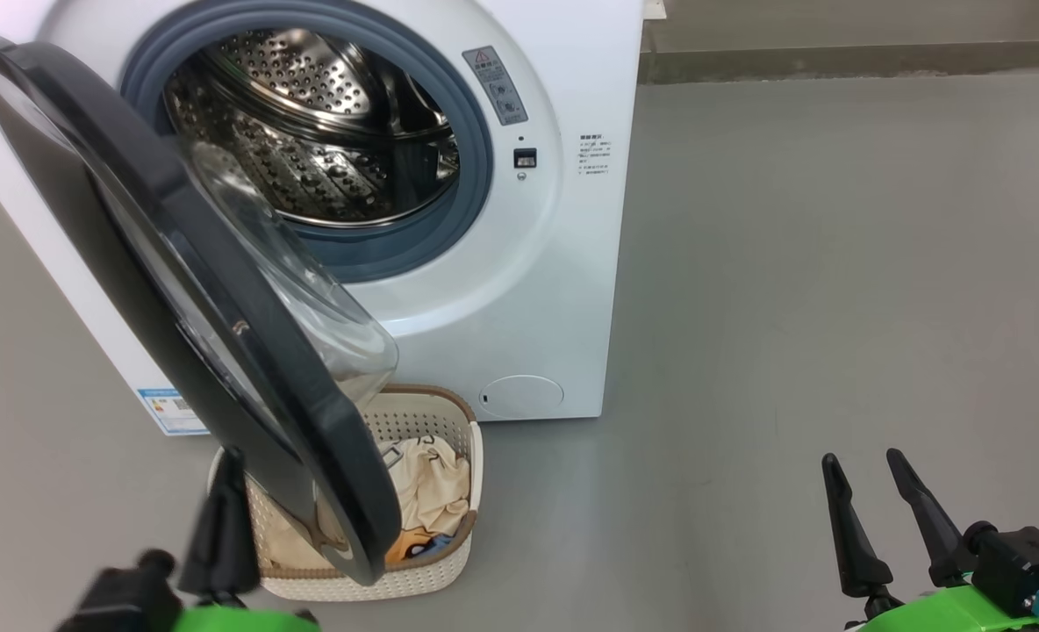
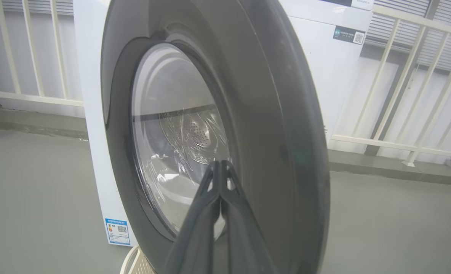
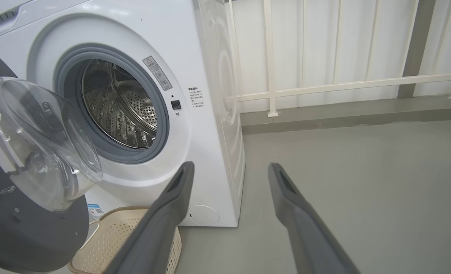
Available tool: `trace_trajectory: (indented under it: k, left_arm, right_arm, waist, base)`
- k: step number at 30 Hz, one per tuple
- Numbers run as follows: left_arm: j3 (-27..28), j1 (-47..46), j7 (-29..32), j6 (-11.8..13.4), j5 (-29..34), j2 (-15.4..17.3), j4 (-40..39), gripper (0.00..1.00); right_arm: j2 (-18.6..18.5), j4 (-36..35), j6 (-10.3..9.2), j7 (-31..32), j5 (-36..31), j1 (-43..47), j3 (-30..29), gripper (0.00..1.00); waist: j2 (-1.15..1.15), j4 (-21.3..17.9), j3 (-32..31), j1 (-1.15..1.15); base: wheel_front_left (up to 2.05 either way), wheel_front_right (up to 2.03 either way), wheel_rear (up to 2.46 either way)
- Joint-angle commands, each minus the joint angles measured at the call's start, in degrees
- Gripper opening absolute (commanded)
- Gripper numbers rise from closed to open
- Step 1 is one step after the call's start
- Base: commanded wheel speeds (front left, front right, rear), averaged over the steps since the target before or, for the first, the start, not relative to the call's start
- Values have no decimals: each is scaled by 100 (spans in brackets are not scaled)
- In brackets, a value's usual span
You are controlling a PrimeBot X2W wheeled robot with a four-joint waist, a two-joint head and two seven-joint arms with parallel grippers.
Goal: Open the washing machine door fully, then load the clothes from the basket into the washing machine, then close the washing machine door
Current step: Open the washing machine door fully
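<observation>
Our left gripper (image 2: 219,164), fingers pressed together and empty, points at the washing machine door (image 2: 271,114), centre frame. The head view adds the clothes (image 1: 427,491) in the basket (image 1: 454,562) below the door; our right gripper (image 1: 860,456), lower right, gapes empty.

A laundry corner; white washing machine (image 1: 528,290), grey floor (image 1: 835,307), pale railing (image 3: 269,57).

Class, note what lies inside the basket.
The basket holds the clothes: a cream piece and a blue-orange one. The washing machine door covers part of it, hiding anything there.
</observation>
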Motion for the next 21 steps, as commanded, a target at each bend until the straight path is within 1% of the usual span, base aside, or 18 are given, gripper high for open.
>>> trace_trajectory:
  k: [1, 5, 10, 16, 21]
  left_arm:
    - [280, -347, -36, -15, -2, 50, -281, 0]
    - [444, -541, -36, -13, -30, 50, -671, 0]
    - [535, -867, -36, -132, -13, 50, -955, 0]
    - [386, -1257, -36, -261, 101, 50, -1147, 0]
    - [63, -1506, -36, -341, 164, 50, -1069, 0]
  right_arm:
    - [-38, -115, 9, -73, -67, -190, 163, 100]
    - [-38, -79, 9, -96, -67, -190, 188, 100]
    - [-38, -48, 9, -115, -64, -219, 216, 100]
    - [-38, -11, 9, -135, -50, -244, 245, 100]
    - [-38, 2, 9, -151, -34, -265, 257, 100]
  waist:
    - [0, 0, -15, 0]
    - [0, 1, -40, 0]
    - [0, -7, -65, 0]
    - [0, -26, -83, 0]
    - [0, -51, -95, 0]
  base:
    - [0, 0, 0]
    - [0, 0, 0]
    - [0, 0, 0]
    - [0, 0, 0]
    - [0, 0, 0]
